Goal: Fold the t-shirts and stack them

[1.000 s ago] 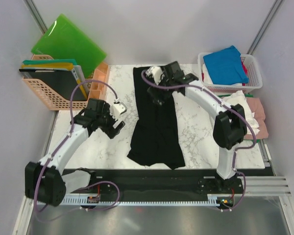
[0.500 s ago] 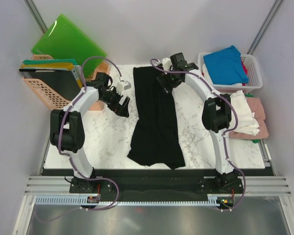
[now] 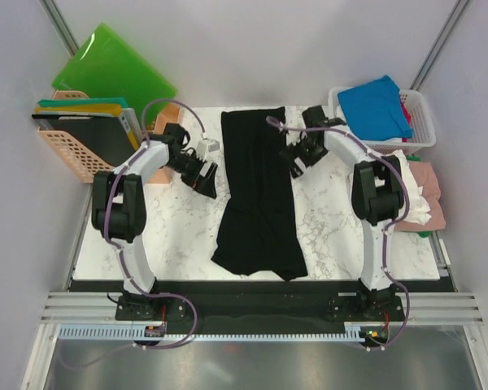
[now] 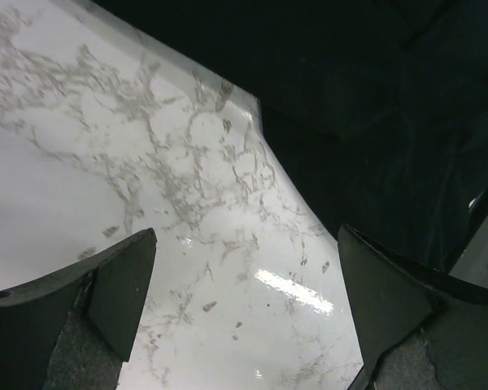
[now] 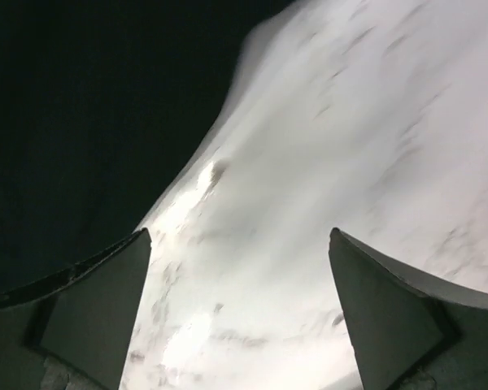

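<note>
A black t-shirt (image 3: pixel 259 195), folded into a long strip, lies down the middle of the marble table (image 3: pixel 163 236). My left gripper (image 3: pixel 205 177) is open and empty, just left of the shirt's upper part; its wrist view shows bare marble between the fingers and black cloth (image 4: pixel 374 114) at the upper right. My right gripper (image 3: pixel 298 158) is open and empty, just right of the shirt's upper part; its wrist view shows black cloth (image 5: pixel 89 122) at the left. A bright blue shirt (image 3: pixel 374 107) lies in the white basket (image 3: pixel 421 104). White (image 3: pixel 400 175) and pink (image 3: pixel 431 187) shirts lie at the right.
An orange rack (image 3: pixel 85 158) with folders and green plastic boards (image 3: pixel 114 69) stands at the back left. The white basket is at the back right. The arm bases and a black rail (image 3: pixel 260 296) run along the near edge.
My right gripper has come off the black shirt's top and moved right onto bare marble. My left arm shifted a little, staying beside the shirt's upper left edge.
</note>
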Motion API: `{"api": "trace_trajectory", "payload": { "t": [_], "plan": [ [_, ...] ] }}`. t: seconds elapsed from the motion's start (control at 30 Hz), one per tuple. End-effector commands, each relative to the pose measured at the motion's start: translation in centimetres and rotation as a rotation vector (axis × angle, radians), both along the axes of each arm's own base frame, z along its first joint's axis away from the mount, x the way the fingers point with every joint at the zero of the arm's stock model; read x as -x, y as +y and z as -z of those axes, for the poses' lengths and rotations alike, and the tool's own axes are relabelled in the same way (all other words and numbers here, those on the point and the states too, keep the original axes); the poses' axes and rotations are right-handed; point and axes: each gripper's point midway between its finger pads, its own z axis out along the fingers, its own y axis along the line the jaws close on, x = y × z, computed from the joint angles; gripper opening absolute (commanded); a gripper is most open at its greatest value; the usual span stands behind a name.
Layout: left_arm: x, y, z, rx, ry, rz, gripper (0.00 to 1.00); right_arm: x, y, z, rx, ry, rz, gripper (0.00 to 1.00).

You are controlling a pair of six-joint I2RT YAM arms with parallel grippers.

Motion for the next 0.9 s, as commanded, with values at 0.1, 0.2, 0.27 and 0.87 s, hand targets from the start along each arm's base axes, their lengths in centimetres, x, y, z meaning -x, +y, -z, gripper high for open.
{"api": "trace_trajectory", "payload": {
  "t": [0.1,0.2,0.27,0.87],
  "plan": [
    [1.0,3.4,-2.2,-0.086,-0.196,-0.153,1.00,15.7,4.7,-8.0,0.141,-0.159,-0.486,0.98],
    [0.4,5.2,-3.8,-0.131,-0.333,-0.228,1.00,20.8,7.2,-9.4,0.099,-0.195,-0.586,0.98],
    [0.3,6.2,-4.9,-0.160,-0.386,-0.257,1.00,23.1,8.6,-9.9,0.061,-0.195,-0.643,0.98],
    [2.3,10.3,-8.2,-0.211,-0.494,-0.371,1.00,38.3,12.6,-1.8,0.211,-0.064,-1.101,0.98]
  ]
}}
